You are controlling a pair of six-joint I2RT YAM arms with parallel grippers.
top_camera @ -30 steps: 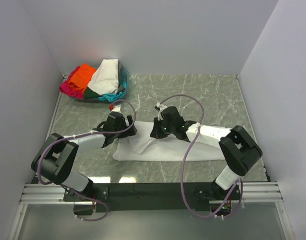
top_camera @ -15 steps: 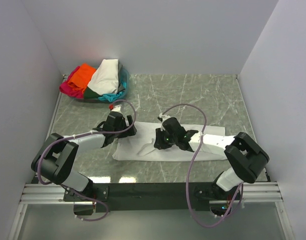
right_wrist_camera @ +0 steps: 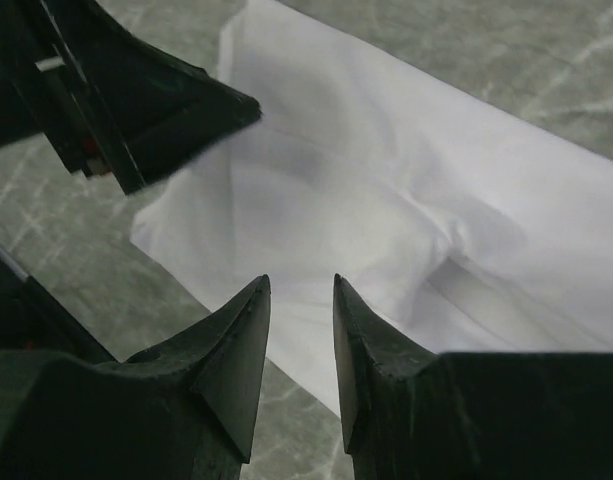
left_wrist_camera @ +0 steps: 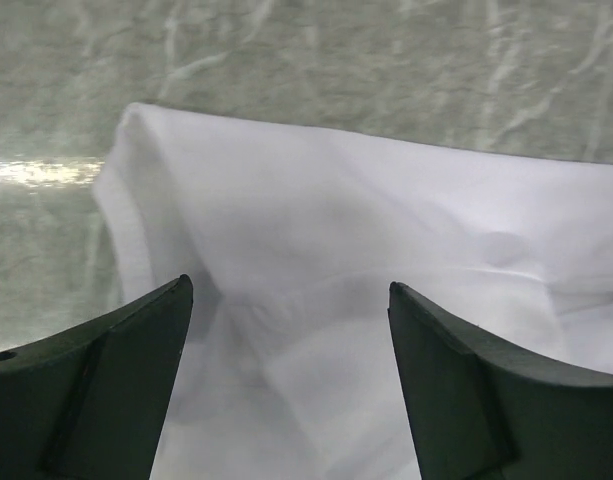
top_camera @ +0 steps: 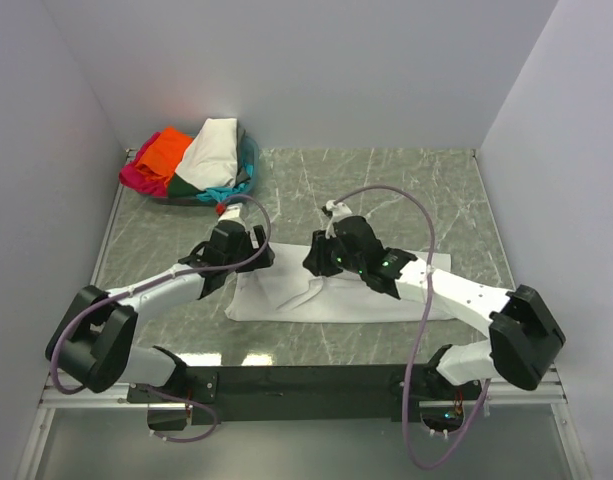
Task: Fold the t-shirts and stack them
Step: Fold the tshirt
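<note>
The plain white t-shirt (top_camera: 286, 300) lies folded into a long strip across the middle of the table. My left gripper (top_camera: 248, 262) hovers over its left end, jaws wide open with only cloth below (left_wrist_camera: 290, 284). Just to the right, above a rumpled fold of the shirt (right_wrist_camera: 426, 200), my right gripper (top_camera: 321, 262) is open by a narrow gap and nothing sits between its fingers (right_wrist_camera: 301, 279). The other t-shirts are piled at the back left: orange (top_camera: 164, 150), cream-white (top_camera: 211, 148), magenta (top_camera: 138, 180), teal (top_camera: 231, 188).
White walls close in the table on the left, back and right. The left gripper's black fingers (right_wrist_camera: 136, 110) show close in the right wrist view. Marbled green tabletop (top_camera: 416, 190) lies bare behind the shirt.
The right gripper has gone from shut to open, letting go of the cloth, after dipping toward the near side and coming back. The left gripper stayed open and hardly moved.
</note>
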